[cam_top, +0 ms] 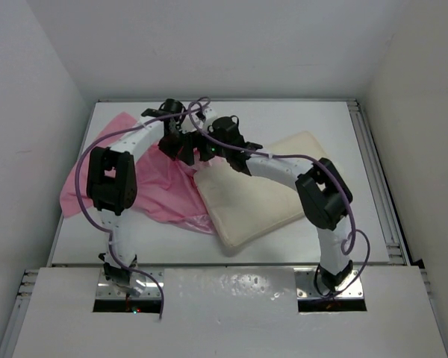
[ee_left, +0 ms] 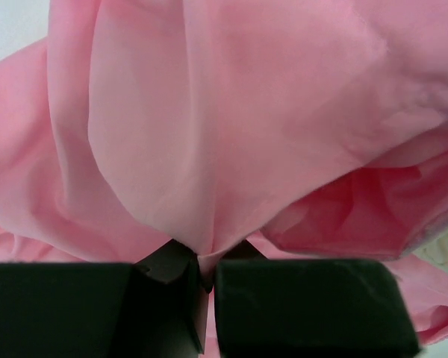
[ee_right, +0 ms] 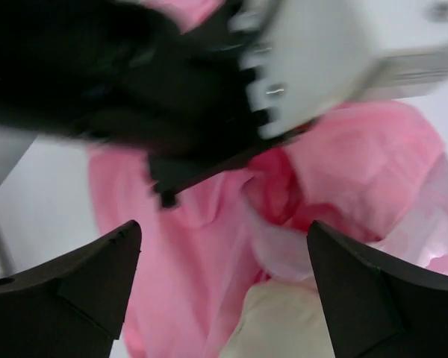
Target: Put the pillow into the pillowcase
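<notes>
The cream pillow (cam_top: 261, 190) lies slanted across the middle and right of the table; its near corner shows low in the right wrist view (ee_right: 284, 321). The pink satin pillowcase (cam_top: 160, 183) is crumpled to its left, one edge lifted. My left gripper (cam_top: 181, 149) is shut on a pinch of that pink cloth (ee_left: 209, 149), which hangs from the left gripper (ee_left: 203, 272) in folds. My right gripper (cam_top: 209, 149) hovers close beside it, over the pillow's left corner. The right gripper (ee_right: 224, 246) is open, with nothing between its fingers (ee_right: 82, 283); pillowcase (ee_right: 209, 246) lies beneath.
White walls surround the white table (cam_top: 299, 119). A metal rail (cam_top: 377, 179) runs along its right side. Purple cables (cam_top: 201, 112) loop over both arms. The left arm's wrist fills the top of the right wrist view.
</notes>
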`<state>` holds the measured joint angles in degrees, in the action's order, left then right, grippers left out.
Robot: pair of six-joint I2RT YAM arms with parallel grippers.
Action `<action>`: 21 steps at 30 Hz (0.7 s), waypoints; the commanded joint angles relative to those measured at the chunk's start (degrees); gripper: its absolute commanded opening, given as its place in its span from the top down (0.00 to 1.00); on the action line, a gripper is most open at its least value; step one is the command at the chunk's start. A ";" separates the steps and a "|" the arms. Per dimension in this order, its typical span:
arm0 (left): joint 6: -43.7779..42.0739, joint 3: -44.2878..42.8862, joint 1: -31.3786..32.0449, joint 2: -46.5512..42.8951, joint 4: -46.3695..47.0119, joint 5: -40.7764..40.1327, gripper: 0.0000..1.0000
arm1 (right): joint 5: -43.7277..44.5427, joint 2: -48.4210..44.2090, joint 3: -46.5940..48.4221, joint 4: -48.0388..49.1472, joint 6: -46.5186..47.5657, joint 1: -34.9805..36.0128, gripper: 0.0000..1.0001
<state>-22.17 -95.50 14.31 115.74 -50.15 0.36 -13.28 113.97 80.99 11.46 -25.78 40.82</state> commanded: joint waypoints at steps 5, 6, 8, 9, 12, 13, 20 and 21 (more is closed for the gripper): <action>-0.24 -1.70 -1.91 -2.98 -1.79 0.61 0.98 | 13.10 0.47 -6.05 5.56 -14.56 -3.81 0.16; -0.15 -1.88 -2.00 -2.72 -2.05 0.95 0.99 | 14.32 -1.63 -8.46 10.37 -14.30 -3.99 0.17; 0.11 -2.14 -2.26 -1.84 -1.88 1.57 0.99 | 14.86 -2.26 -11.47 12.52 -13.60 -3.82 0.17; 0.55 -2.32 -2.35 -1.66 -1.88 2.36 0.99 | 14.51 -2.00 -11.03 11.31 -13.33 -3.73 0.17; 0.64 -3.28 -2.53 -1.31 -2.14 3.85 1.00 | 13.54 1.15 -6.65 7.19 -14.20 -3.82 0.17; 0.64 -3.55 -2.53 -1.40 -2.14 3.95 1.00 | 11.89 2.47 -5.24 6.91 -14.82 -3.82 0.17; 0.29 -3.28 -2.44 -1.57 -2.06 2.63 0.99 | 13.10 4.76 -2.95 4.46 -18.95 -1.45 0.25; 0.46 -3.46 -2.44 -1.57 -1.88 2.71 0.99 | 14.67 5.29 -1.81 1.49 -19.48 -1.01 0.28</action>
<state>-22.00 -96.86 12.36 115.74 -52.56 2.59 -0.95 117.45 75.50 15.84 -42.78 37.89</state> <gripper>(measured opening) 0.010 0.738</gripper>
